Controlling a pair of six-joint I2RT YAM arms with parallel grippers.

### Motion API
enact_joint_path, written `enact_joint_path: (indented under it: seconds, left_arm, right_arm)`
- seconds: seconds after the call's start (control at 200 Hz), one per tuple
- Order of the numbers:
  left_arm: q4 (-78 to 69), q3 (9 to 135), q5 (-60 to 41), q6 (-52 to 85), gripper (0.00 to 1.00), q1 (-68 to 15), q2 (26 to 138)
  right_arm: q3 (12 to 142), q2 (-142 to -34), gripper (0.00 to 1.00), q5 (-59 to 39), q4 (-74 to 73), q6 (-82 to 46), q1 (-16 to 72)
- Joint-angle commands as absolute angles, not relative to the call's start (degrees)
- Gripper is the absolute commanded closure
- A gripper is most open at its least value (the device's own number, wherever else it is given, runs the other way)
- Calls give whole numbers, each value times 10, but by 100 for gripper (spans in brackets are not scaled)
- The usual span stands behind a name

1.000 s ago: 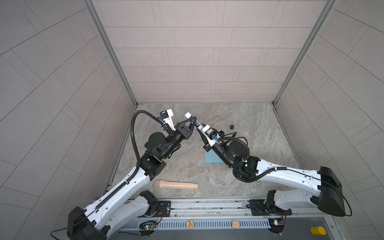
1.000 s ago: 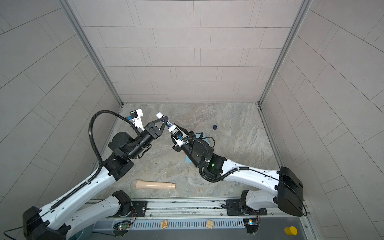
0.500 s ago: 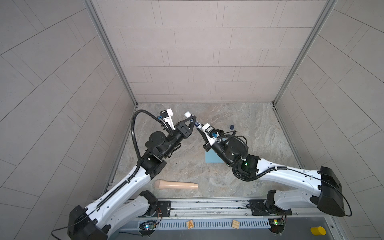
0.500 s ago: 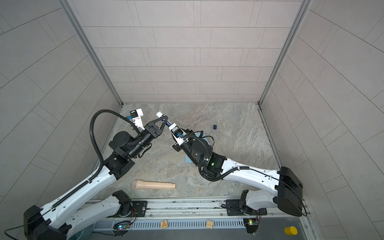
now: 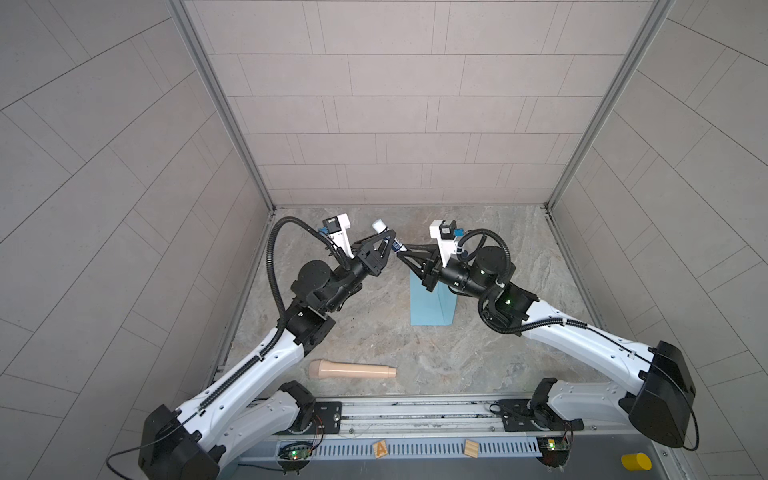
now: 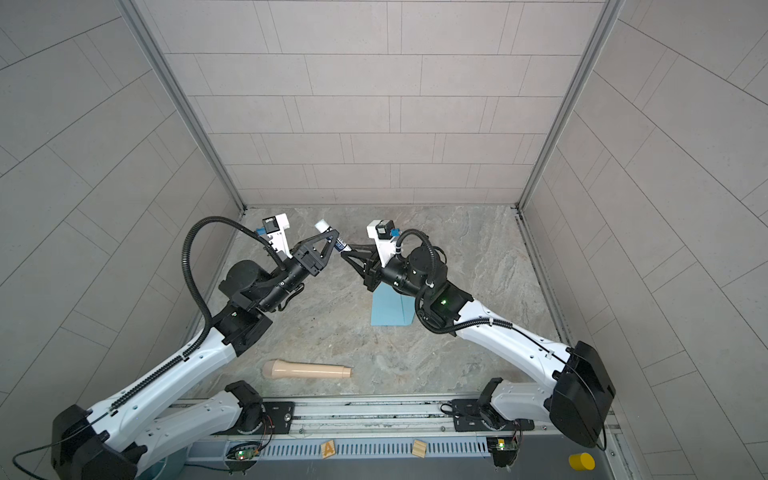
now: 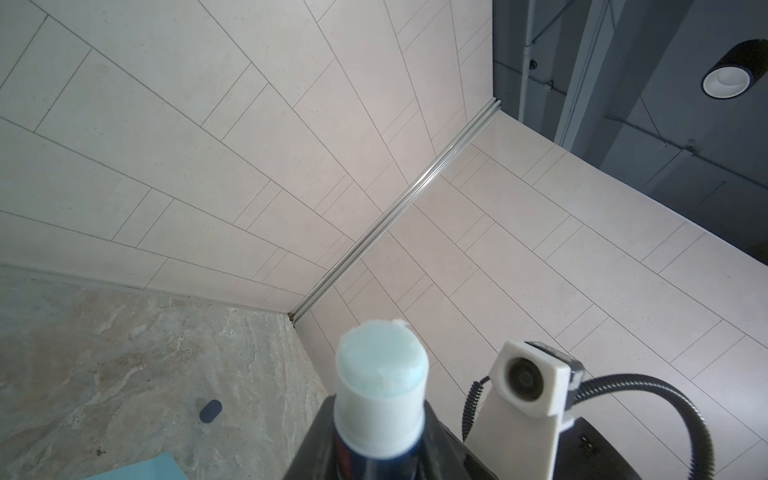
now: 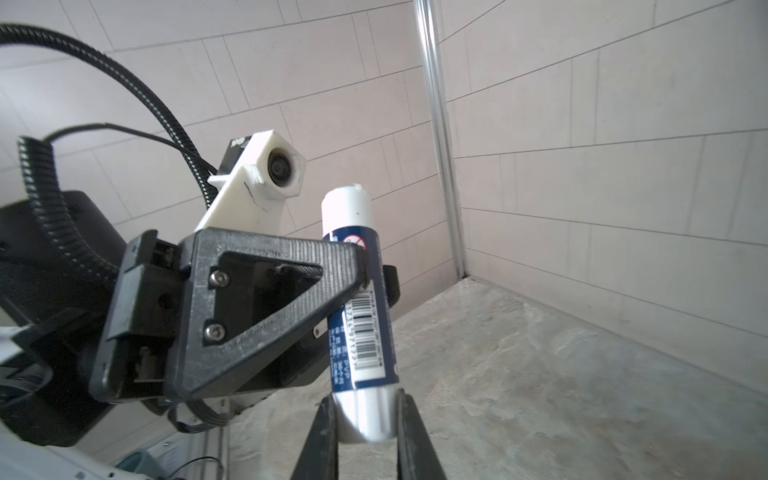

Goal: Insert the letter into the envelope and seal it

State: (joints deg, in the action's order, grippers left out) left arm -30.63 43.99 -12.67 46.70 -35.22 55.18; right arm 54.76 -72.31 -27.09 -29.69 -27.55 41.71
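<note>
The left gripper (image 5: 388, 243) clamps a glue stick (image 5: 380, 227) held in the air, its white end tilted upward. The right gripper (image 5: 402, 253) meets the stick's lower end and apparently pinches it. The light blue envelope (image 5: 430, 309) lies flat on the table (image 5: 478, 357), partly hidden under the right gripper.

Both arms meet above the far middle of the counter (image 5: 374, 332). The left fingers (image 5: 376, 245) and right fingers (image 5: 415, 254) grip one glue stick (image 5: 388, 237), barring the way between them. The envelope (image 5: 428, 309) lies flat under the right arm. A beige handle (image 5: 351, 369) lies near left. The near middle, near right and far right are open. Walls (image 5: 395, 124) close three sides.
</note>
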Motion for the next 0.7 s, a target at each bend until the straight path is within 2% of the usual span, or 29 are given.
enact_joint_path:
  seconds: [0.0,0.3,0.475,0.55,0.625,0.69]
  left_arm:
    - [-330,450,-237,434,100,-368,549]
    - [-335,442,-240,418,100,-368,541]
    - [-305,446,-198,425,100,-368,538]
    - [-283,451,-165,439,100,-367,536]
    - [-274,454,-146,456,100,-368,536]
    - [-276,457,-140,472,100,-367,538]
  right_arm:
    - [572,-746,100,-361,-405,-447,387]
    - [581,-771,100,-406,-430,-490,382]
    - [579,-753,100,-353,-372,-417,386]
    - [568,-723,84,-268,-316,-317,408]
    - [551,-684,59,-137,-267,-161,462]
    - [532,-667,47,-33,-269,-28,518]
